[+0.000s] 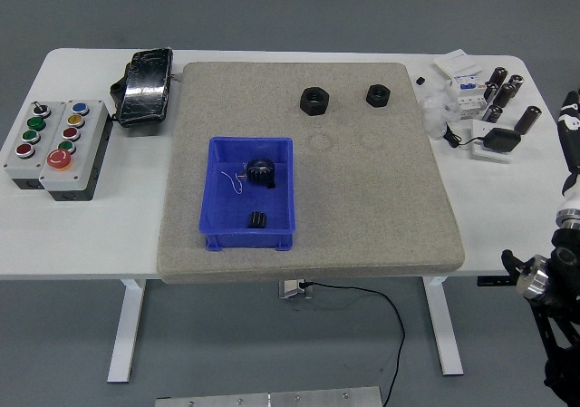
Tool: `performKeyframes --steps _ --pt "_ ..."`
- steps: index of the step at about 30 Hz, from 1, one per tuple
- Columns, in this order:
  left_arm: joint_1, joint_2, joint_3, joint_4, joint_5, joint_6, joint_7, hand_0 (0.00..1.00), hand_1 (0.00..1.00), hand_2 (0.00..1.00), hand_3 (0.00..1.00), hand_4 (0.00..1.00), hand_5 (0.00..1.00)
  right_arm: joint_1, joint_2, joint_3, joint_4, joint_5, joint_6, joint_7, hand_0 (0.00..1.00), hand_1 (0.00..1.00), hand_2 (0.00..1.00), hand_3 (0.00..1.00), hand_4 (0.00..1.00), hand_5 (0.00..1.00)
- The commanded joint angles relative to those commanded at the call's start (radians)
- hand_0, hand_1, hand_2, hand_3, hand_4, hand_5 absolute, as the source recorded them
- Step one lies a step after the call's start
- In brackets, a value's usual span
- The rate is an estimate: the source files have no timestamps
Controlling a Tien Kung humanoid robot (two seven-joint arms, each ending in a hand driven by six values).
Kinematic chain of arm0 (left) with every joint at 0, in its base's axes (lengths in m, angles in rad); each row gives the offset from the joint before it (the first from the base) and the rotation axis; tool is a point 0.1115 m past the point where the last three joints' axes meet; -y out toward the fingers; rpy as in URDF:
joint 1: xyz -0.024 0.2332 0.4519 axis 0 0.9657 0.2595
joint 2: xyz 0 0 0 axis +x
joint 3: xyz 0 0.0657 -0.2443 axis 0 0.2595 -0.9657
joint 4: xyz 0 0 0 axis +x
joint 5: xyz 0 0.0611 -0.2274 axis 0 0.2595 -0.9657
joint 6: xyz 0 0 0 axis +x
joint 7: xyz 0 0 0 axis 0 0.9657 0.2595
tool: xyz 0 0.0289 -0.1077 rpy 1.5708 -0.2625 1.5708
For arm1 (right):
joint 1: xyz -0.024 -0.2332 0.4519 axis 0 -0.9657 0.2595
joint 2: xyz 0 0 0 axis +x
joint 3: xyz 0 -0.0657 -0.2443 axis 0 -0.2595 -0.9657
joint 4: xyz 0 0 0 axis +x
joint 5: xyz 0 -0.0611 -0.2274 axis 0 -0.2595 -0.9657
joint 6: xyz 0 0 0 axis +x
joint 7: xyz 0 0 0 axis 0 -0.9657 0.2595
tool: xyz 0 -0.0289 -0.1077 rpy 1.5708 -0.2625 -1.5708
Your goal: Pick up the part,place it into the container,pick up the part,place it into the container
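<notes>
A blue container (247, 204) sits on the grey mat (362, 198), left of centre. Inside it lie a black gear (262, 170) and a small black part (257, 218). Two black hex nuts lie on the mat's far side, a larger one (314, 101) and a smaller one (377, 94). My right arm (557, 280) hangs at the right edge, off the table; only a sliver of its hand (571, 126) shows. The left arm is out of view.
A two-part button box (53, 144) sits at the table's left. A black pouch (145, 85) lies at the far left of the mat. Small cylinders, a charger and white electrical parts (485, 108) clutter the far right corner.
</notes>
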Motion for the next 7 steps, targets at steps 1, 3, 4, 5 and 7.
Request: performKeyframes --steps 1,3,4,5,7 --pt "0.001 0.000 0.000 0.000 0.000 0.000 0.000 0.629 0.552 0.530 0.606 0.660 0.369 0.001 0.000 -0.001 0.003 -0.018 0.000 -0.016 0.626 0.684 0.714 0.675 0.661 0.304" --pt "0.003 0.000 -0.001 0.000 -0.002 0.000 0.001 0.629 0.552 0.530 0.606 0.660 0.369 0.006 0.001 -0.006 0.014 -0.069 0.000 -0.058 0.626 0.684 0.714 0.675 0.661 0.304" --pt "0.005 0.000 -0.003 0.000 0.000 0.000 0.003 0.629 0.552 0.530 0.606 0.659 0.372 0.009 0.001 -0.009 0.021 -0.100 0.000 -0.084 0.627 0.677 0.699 0.674 0.651 0.294" --pt "0.006 0.000 -0.005 0.000 0.001 0.000 0.003 0.629 0.552 0.530 0.606 0.659 0.372 0.012 0.001 -0.012 0.027 -0.126 0.000 -0.106 0.627 0.677 0.699 0.674 0.651 0.294" --pt "0.007 0.000 -0.010 0.000 0.003 0.001 0.005 0.629 0.552 0.530 0.606 0.659 0.372 0.018 0.001 -0.020 0.036 -0.183 0.000 -0.151 0.627 0.677 0.699 0.674 0.651 0.294"
